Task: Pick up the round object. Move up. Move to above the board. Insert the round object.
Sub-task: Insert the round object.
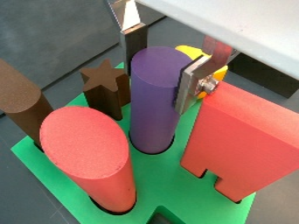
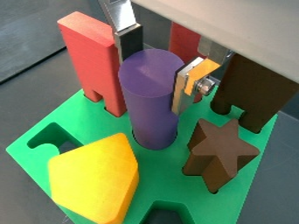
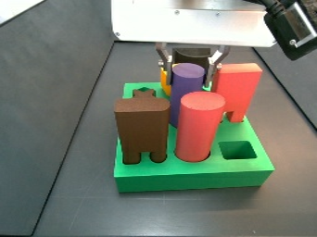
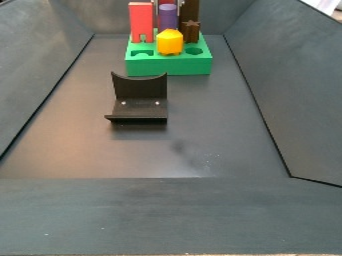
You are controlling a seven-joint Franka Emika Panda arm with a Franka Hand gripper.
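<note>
I have the gripper over the middle of the board, its silver plates standing either side of the top of the round object. The jaws are open a little wider than the cylinder; from both wrist views I cannot tell whether the pads actually touch it. The purple cylinder stands upright with its lower end down in a hole of the green board.

Around the gripper, in a wrist view: the salmon-red cylinder and the red block stand just beside the purple one, the brown star and a tall brown block a little further out. The yellow block sits in the board near an empty cut-out.

In a side view the board lies at the far end of a dark, matte floor — walled in by sloping dark panels — with the fixture standing well apart from it, nearer the middle of the floor.
</note>
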